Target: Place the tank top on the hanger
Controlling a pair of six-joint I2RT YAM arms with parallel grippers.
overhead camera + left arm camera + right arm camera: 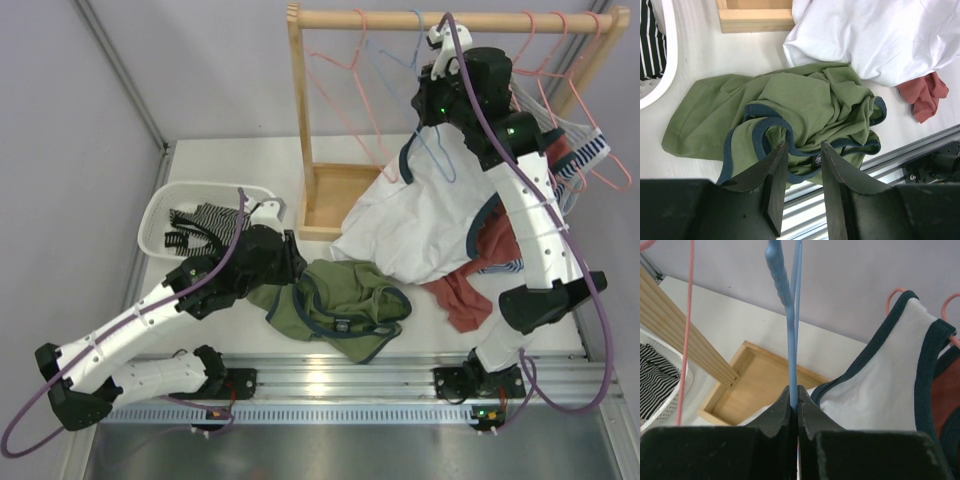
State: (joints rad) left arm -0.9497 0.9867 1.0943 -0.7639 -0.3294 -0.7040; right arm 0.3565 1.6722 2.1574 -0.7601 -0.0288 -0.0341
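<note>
The olive-green tank top (340, 305) lies crumpled on the table near the front edge, its navy trim showing; it also fills the left wrist view (805, 95). My left gripper (298, 268) is open well above its left part, its fingertips (779, 150) over a loop of navy trim and nothing between the jaws (802, 146). My right gripper (428, 98) is up at the wooden rail, shut on the wire of the light-blue hanger (792, 340). The hanger (441, 160) hangs from the rail by its hook.
A wooden rack (297, 120) with a tray base (760, 385) carries pink hangers (350, 110) and a white navy-trimmed top (890, 390). The white top and a red garment (465, 295) hang to the right. A white basket (160, 205) holds striped clothing. A metal rail (350, 375) lines the front.
</note>
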